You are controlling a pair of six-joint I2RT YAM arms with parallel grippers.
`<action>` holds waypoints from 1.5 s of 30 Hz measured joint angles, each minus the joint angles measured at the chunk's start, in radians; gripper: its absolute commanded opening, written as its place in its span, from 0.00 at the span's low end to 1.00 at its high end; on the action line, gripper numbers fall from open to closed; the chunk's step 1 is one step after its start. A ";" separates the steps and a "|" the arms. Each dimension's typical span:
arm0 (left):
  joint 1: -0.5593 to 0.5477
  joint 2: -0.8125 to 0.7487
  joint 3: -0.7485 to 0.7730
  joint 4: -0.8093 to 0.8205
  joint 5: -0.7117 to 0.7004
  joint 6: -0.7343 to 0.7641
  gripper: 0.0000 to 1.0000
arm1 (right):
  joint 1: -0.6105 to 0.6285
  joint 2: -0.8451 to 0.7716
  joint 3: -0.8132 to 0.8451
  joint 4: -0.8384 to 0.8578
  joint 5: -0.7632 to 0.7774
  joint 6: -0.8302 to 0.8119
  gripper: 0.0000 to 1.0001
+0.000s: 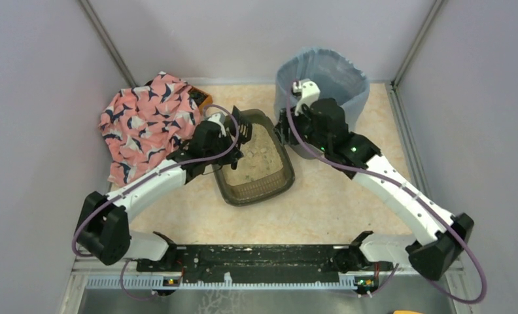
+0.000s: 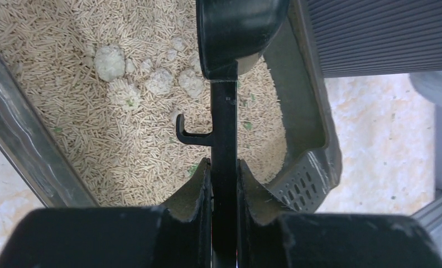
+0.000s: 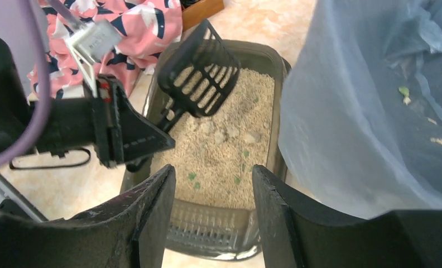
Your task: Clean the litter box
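Note:
The litter box (image 1: 227, 188) is a dark grey-brown tray of beige granules in the middle of the table. It also shows in the left wrist view (image 2: 313, 134) and the right wrist view (image 3: 210, 245). Pale clumps (image 2: 110, 61) lie on the granules. My left gripper (image 1: 227, 128) is shut on the handle of the black slotted scoop (image 2: 224, 128); the scoop head (image 3: 199, 70) hangs above the box's far end. My right gripper (image 3: 213, 173) is open and empty, above the gap between the box and the bin (image 1: 322, 82).
The round bin with a blue-grey liner (image 3: 375, 111) stands at the back right, close beside the box. A pink patterned cloth (image 1: 148, 121) lies at the back left over a brown box (image 1: 201, 98). Grey walls close the table on three sides.

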State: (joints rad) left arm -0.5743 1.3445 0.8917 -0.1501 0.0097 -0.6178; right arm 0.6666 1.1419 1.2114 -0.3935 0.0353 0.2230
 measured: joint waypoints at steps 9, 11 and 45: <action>-0.014 0.106 0.021 0.002 -0.103 0.105 0.00 | 0.064 0.415 0.505 -0.143 0.151 -0.031 0.56; -0.014 0.101 0.000 0.029 -0.113 0.124 0.00 | 0.064 0.519 0.639 -0.181 0.180 -0.029 0.59; -0.134 0.216 -0.145 0.404 -0.445 0.470 0.00 | 0.084 0.959 0.968 -0.414 0.191 0.067 0.76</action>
State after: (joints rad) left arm -0.7078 1.5604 0.7464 0.2535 -0.4351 -0.1474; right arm 0.7502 2.1006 2.1796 -0.8070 0.2260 0.2901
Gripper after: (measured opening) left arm 0.195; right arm 0.766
